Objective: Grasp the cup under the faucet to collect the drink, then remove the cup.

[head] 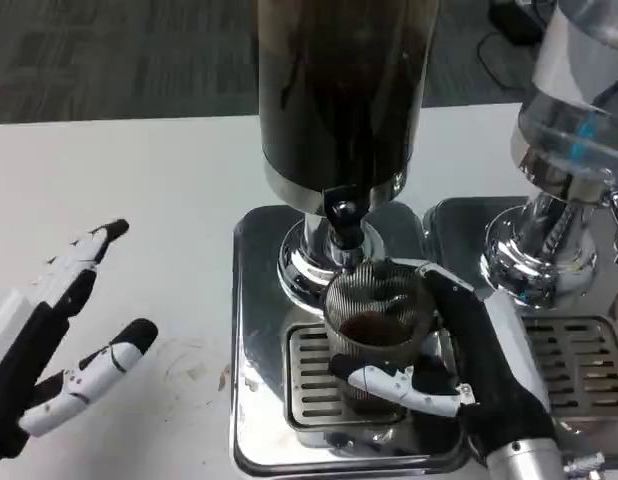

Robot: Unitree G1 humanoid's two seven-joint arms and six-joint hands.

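Fingers (404, 385) of our right hand (459, 360) are clamping the cup (377, 325) under the faucet (341, 215), frame center; our left hand (64, 340) is hovering lower left, fingers apart.

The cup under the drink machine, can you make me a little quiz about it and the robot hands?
1. True or false: the right hand holds the cup.
2. What does the cup stand on? A) the white table B) the metal drip tray C) a plate
3. Fill in: the left hand hovers over the white table with its fingers ____.

Key: 1 true, its fingers wrap the ribbed cup below the faucet of the dark drink dispenser. 2 B. 3 apart, holding nothing.
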